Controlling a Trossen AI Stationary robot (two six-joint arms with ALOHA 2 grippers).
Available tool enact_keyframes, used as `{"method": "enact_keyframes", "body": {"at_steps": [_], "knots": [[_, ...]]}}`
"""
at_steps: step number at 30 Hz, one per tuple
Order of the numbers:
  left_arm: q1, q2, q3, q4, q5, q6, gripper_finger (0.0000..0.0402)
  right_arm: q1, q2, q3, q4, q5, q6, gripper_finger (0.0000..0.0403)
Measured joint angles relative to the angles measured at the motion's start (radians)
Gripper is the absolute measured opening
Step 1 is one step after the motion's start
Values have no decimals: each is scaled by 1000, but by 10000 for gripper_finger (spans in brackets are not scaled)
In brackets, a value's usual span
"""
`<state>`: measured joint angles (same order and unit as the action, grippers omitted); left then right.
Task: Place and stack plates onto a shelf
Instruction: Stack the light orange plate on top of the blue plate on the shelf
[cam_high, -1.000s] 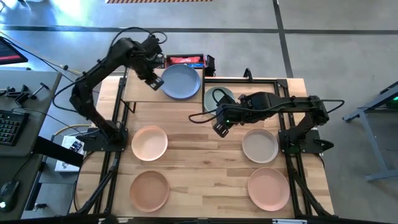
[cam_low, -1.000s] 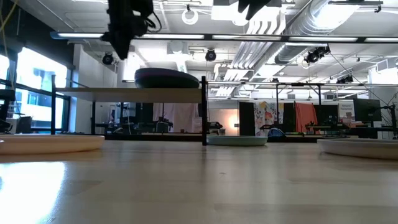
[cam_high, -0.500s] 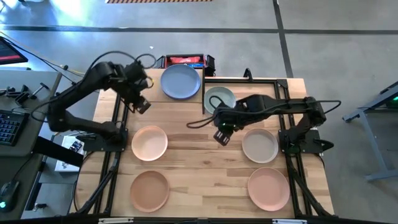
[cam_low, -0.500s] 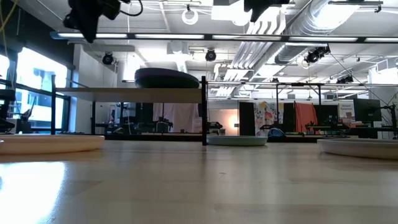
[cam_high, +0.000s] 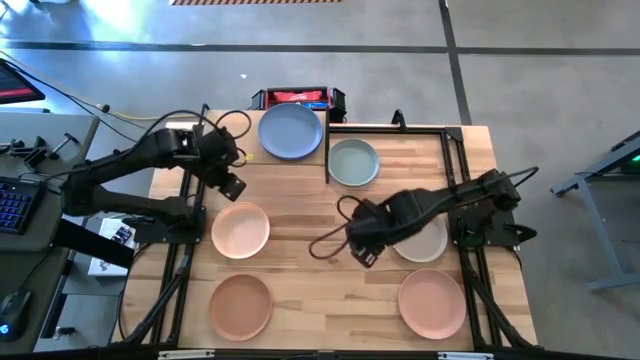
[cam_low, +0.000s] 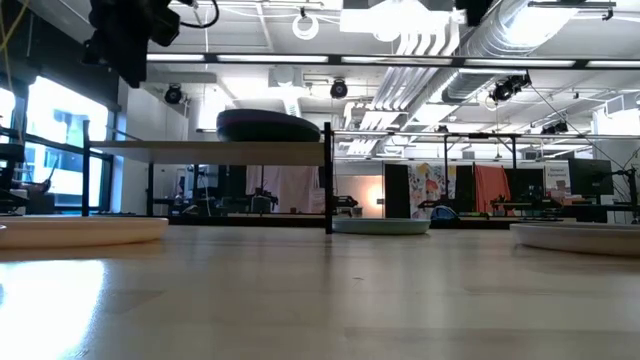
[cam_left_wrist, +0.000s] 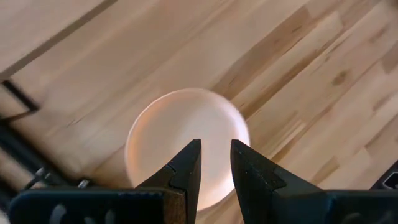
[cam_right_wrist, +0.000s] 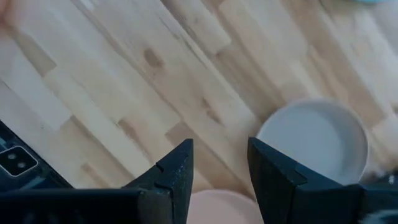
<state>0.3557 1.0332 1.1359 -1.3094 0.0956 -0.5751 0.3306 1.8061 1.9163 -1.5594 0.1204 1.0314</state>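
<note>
Both arms have pulled back: my right pincer (cam_high: 364, 250), empty and slightly parted, sits centre frame beside the round matte beige plate (cam_high: 424, 240); my left pincer (cam_high: 231, 186), narrowly open, hovers above the round peach plate (cam_high: 240, 229). Upper centre, the round blue plate (cam_high: 290, 131) rests stacked on the raised light-wood shelf (cam_high: 225, 140), so pink looks next.

The left gripper (cam_left_wrist: 215, 163), its two dark fingers (cam_left_wrist: 185, 171) slightly parted with nothing between them, hangs above a peach plate (cam_left_wrist: 180, 134) lying on the wooden tabletop (cam_left_wrist: 298, 81).

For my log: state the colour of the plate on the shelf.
Blue; the plate on the shelf shows best in the high view.
</note>
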Motion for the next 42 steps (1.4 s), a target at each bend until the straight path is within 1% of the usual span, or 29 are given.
{"method": "enact_keyframes", "body": {"at_steps": [10,15,19,26,30,32,36,42], "knots": [[-94,4,-11,172,2,5,76,176,10,0,-11,21,441,129],[-104,4,-11,202,-11,50,76,265,27,-1,-12,25,654,129],[-104,4,-11,213,-21,55,76,325,65,-1,-11,-15,808,129],[-104,4,-11,213,-60,120,76,390,142,-1,-11,-31,1035,129],[-104,4,-11,213,-60,142,76,407,189,-1,0,-57,1109,129],[-104,4,-11,213,-60,143,76,412,216,-1,6,-81,1118,129],[-103,4,-11,212,-60,143,76,413,274,-1,11,-122,1107,129],[-103,4,-11,212,-59,150,76,412,348,-2,9,-132,1036,129]]}}
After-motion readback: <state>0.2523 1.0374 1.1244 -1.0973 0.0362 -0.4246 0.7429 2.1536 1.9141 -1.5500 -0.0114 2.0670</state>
